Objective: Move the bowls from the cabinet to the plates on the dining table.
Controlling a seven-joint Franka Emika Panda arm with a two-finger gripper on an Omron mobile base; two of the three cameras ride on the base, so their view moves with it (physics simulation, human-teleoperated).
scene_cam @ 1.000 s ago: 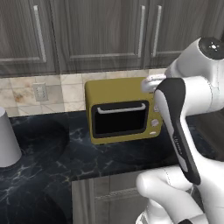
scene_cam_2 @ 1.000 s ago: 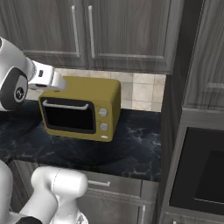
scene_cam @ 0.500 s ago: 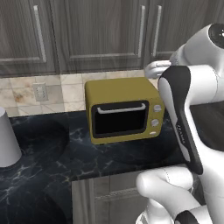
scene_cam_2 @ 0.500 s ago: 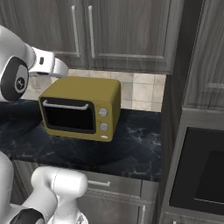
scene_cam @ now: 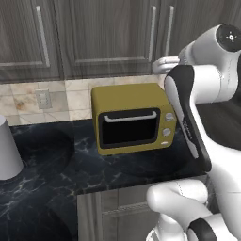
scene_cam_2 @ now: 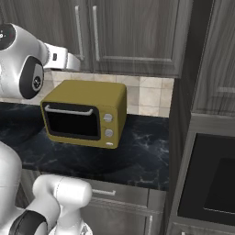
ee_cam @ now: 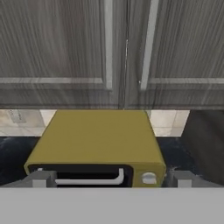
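The cabinet [ee_cam: 65,48] is the dark wood-grain wall unit above the counter, and its doors are closed. Its long silver bar handles [ee_cam: 108,43] flank the centre seam; the same doors show in the base views [scene_cam: 108,33] [scene_cam_2: 133,32]. The bowls are hidden behind the closed doors. The plates and the dining table are out of view. My gripper [ee_cam: 111,180] is open, its two fingertips [ee_cam: 41,179] spread wide with nothing between them. It hovers above the yellow toaster oven, level with the lower edge of the doors and facing them.
A yellow toaster oven [scene_cam: 132,117] [scene_cam_2: 85,112] stands on the black marble counter [scene_cam: 56,164] right under the cabinet. A pale cylinder [scene_cam: 7,150] stands at the counter's left. A tall unit with a built-in oven [scene_cam_2: 211,183] closes off the right side.
The arm has lifted the hand from just over the toaster oven's top up to the bottom edge of the cabinet doors. The jaws stayed open.
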